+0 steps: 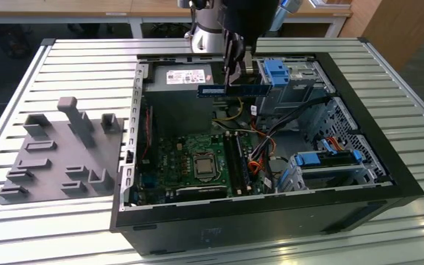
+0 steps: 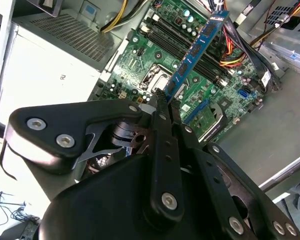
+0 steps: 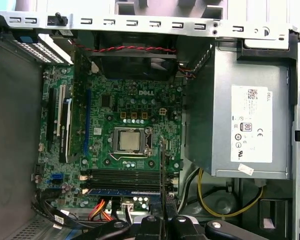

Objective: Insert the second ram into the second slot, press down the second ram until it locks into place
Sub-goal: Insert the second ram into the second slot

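The second ram (image 1: 213, 90), a thin blue stick with a pale label, hangs level above the open computer case, well clear of the board. My gripper (image 1: 233, 83) comes down from above and is shut on it near its middle. In the second wrist view the black fingers (image 2: 162, 130) pinch the ram (image 2: 195, 52), which juts out over the green motherboard. The black memory slots (image 1: 238, 160) lie below beside the processor socket, apart from the ram. The first wrist view shows the slots (image 3: 122, 176), with a blue stick (image 3: 122, 191) seated in the row beside them.
The case (image 1: 271, 204) lies open on a slatted metal table (image 1: 86, 61). Inside are a grey power supply (image 1: 179, 77), blue drive caddies (image 1: 278, 69) and loose cables (image 1: 260, 143) beside the slots. A grey fixture block (image 1: 57, 154) with uprights sits at the exterior view's left.
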You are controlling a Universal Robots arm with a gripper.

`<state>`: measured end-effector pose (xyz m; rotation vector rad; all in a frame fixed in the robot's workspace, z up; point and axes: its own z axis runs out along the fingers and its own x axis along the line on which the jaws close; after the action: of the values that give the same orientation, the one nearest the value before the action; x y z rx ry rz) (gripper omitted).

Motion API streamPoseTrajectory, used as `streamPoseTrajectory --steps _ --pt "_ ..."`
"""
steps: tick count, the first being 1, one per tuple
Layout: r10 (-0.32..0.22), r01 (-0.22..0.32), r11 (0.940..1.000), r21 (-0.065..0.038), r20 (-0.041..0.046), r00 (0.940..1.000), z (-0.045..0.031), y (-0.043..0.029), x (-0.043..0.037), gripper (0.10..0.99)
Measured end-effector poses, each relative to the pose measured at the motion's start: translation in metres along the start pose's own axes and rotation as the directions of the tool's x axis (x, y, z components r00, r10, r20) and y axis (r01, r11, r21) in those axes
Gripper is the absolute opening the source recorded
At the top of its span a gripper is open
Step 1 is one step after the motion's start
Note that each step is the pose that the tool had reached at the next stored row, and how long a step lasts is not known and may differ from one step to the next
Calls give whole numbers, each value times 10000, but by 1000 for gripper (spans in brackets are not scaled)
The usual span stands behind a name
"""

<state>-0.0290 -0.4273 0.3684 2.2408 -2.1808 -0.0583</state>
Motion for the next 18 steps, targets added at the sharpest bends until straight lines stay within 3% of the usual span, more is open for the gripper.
streamPoseTrajectory --steps 15,18 --pt "-5 5 9995 320 -10 10000 19 36 12 137" --pt "-7 8 9994 347 -11 10000 25 37 24 137"
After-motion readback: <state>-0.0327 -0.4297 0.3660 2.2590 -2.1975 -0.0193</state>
